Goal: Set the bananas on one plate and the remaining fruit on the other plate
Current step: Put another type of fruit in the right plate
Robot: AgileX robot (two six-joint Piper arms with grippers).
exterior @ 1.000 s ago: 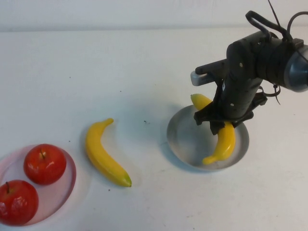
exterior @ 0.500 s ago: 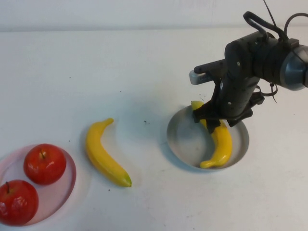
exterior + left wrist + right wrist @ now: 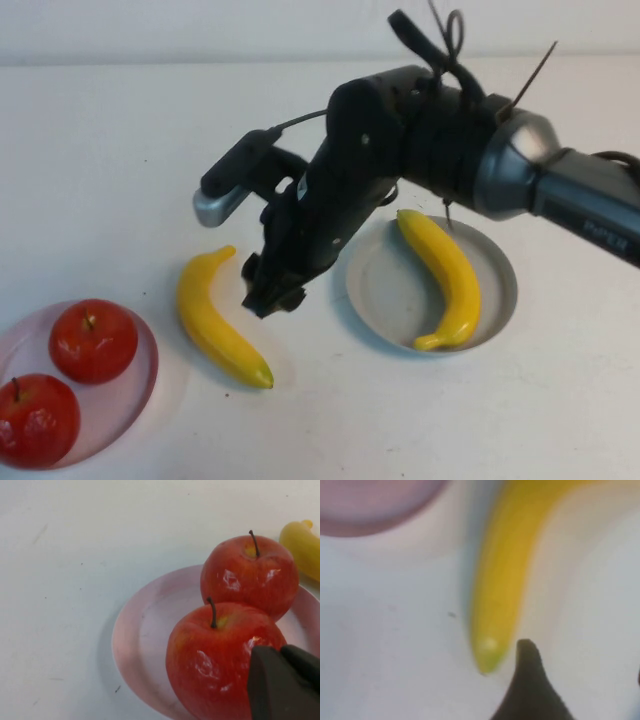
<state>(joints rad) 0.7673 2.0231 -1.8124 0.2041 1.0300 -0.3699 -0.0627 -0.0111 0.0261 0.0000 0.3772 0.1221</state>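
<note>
One banana [image 3: 445,275] lies in the grey-blue plate [image 3: 385,300]. The other banana [image 3: 215,325] lies on the table between the two plates. My right gripper [image 3: 268,290] hangs open and empty just right of that banana's upper half. In the right wrist view the banana's greenish tip [image 3: 487,655] sits beside one finger [image 3: 530,690], and the right gripper [image 3: 585,680] holds nothing. Two red apples [image 3: 93,340] [image 3: 35,420] sit on the pale pink plate [image 3: 140,385]. My left gripper [image 3: 277,652] is out of the high view; it hovers shut beside the nearer apple [image 3: 210,660].
The table is plain white. The right arm's body [image 3: 400,130] reaches across above the grey-blue plate's left side. The left wrist view shows the far apple [image 3: 250,575], the pink plate's rim [image 3: 130,640] and a banana end [image 3: 302,545].
My right gripper let go of the banana, which now lies in the grey-blue plate. The arm rose and swung left to beside the banana on the table.
</note>
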